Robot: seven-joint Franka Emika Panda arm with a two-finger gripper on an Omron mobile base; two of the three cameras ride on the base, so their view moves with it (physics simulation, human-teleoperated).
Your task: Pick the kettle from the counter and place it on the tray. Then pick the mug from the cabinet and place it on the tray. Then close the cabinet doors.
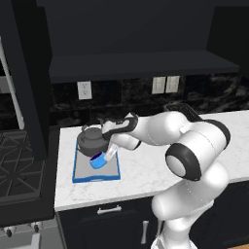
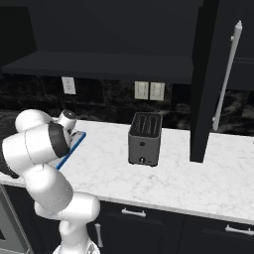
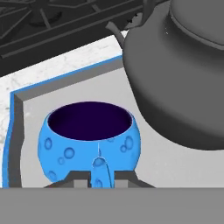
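The kettle (image 1: pixel 91 141) already sits on the tray (image 1: pixel 80 171); the jaws grip the blue mug (image 3: pixel 89 143) by its handle, low over the tray beside the kettle. Next: let go, withdraw, then shut the cabinet doors (image 2: pixel 204 84).

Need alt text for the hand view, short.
A small bright blue mug with a dark inside is held just over the grey, blue-rimmed tray, its handle between the gripper's dark fingertips at the bottom edge. A squat dark grey metal kettle stands on the tray beside it, upper right, with white marble counter and a black stove grate beyond.
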